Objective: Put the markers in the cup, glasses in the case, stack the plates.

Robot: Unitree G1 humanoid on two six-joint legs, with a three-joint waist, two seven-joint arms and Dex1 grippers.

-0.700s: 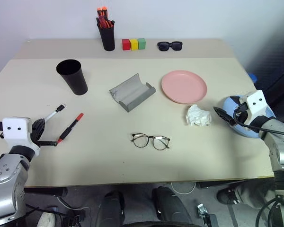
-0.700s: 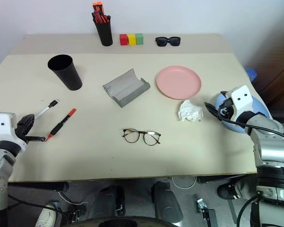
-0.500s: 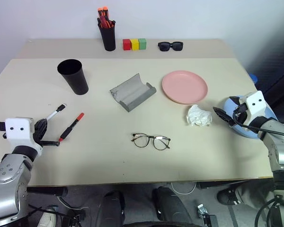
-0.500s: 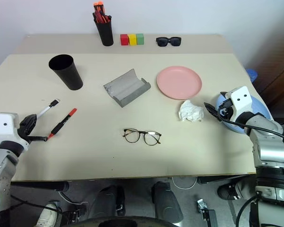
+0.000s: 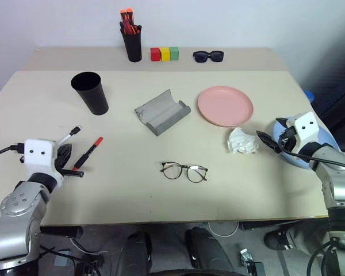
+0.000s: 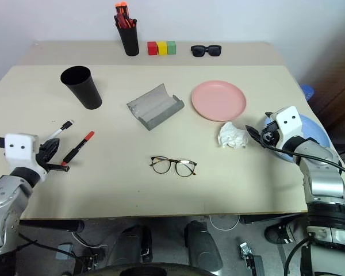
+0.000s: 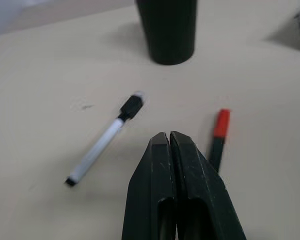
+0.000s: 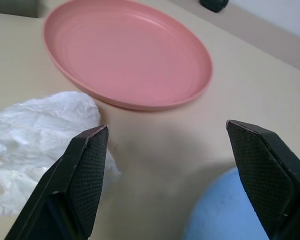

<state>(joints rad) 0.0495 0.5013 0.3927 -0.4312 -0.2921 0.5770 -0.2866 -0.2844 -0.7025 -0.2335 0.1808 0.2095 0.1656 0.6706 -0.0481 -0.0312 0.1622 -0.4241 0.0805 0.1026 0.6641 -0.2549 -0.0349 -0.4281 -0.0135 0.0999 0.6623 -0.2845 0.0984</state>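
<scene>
Silver arms, white wrist blocks, black pincers (image 5: 75,171)

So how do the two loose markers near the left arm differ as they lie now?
The red-capped marker has a black body; the black-capped marker has a white body. The red-capped one lies nearer the table's middle, the black-capped one nearer its left edge. In the left wrist view, the shut left tool hides the red-capped marker's lower end, while the black-capped one shows whole. Both lie flat, roughly parallel, caps toward the cup.
</scene>
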